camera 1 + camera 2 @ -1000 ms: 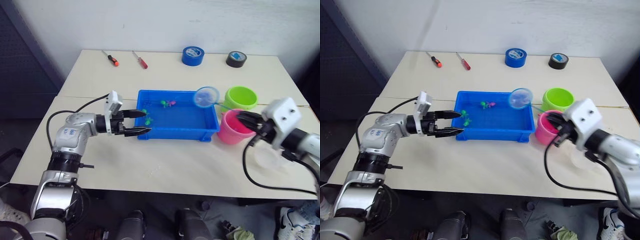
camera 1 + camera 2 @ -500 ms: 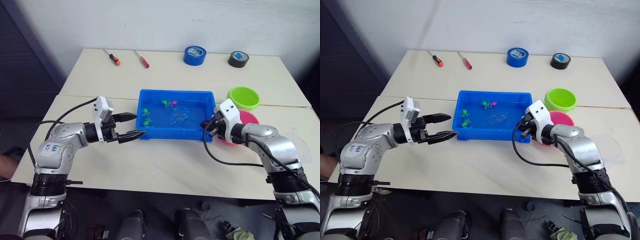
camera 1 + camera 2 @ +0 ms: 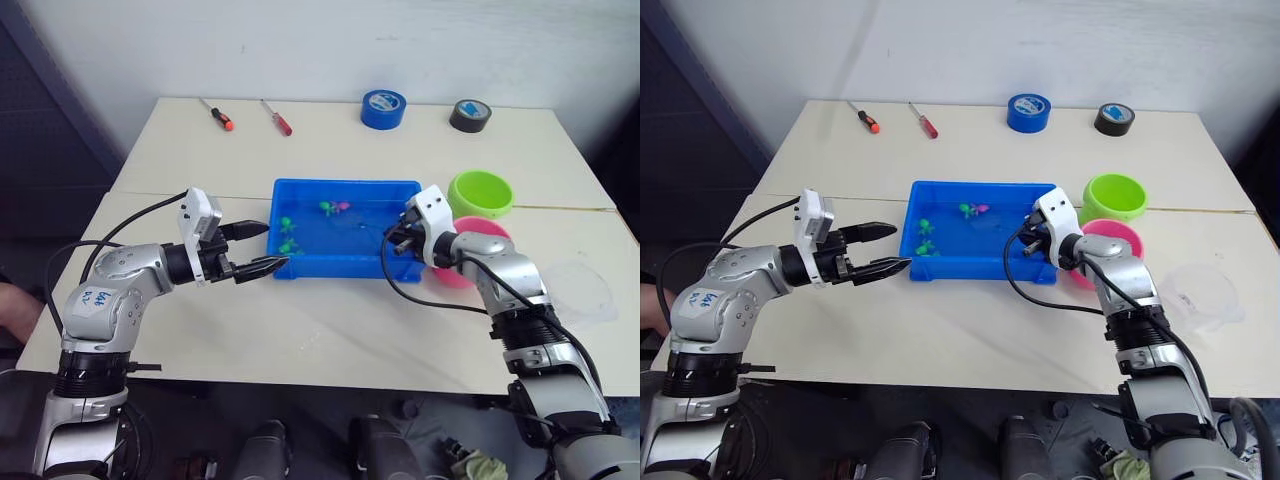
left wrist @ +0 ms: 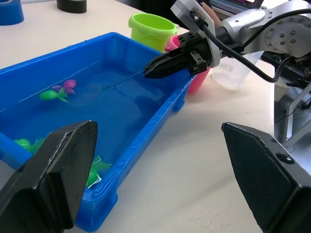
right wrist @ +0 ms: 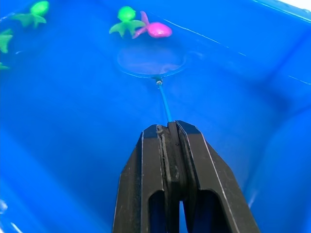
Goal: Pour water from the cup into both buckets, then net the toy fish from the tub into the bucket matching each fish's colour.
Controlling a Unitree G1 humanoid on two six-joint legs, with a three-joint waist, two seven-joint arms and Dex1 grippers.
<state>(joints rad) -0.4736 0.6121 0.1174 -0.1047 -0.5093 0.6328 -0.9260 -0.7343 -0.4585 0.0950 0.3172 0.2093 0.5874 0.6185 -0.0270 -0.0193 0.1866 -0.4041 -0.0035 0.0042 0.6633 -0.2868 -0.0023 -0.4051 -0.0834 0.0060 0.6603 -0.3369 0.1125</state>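
Net (image 5: 151,60): hoop lowered into the water of the tub (image 3: 300,266), lying just beside a pink fish (image 5: 159,30) and a green fish (image 5: 125,20) that touch each other near the tub's far wall. The thin handle runs back from the hoop to the right gripper (image 5: 171,133), whose jaws are pressed together, pinching the handle's end; the gripper hangs over the tub's right end.

Other green fish (image 3: 289,235) lie toward the tub's left end.

Left gripper (image 3: 262,248): jaws spread wide, empty, held level just outside the tub's left wall, near its front corner, pointing at the tub.

Pink bucket (image 3: 483,232): on the tabletop (image 3: 330,330) just right of the tub, partly behind the right arm. Green bucket (image 3: 480,193): just behind the pink one. Cup (image 3: 577,290): upright near the tabletop's right edge, well apart from the tub.

Along the tabletop's far side, left to right: two screwdrivers (image 3: 216,114), a blue tape roll (image 3: 384,107) and a black tape roll (image 3: 470,116), all well apart from the tub.
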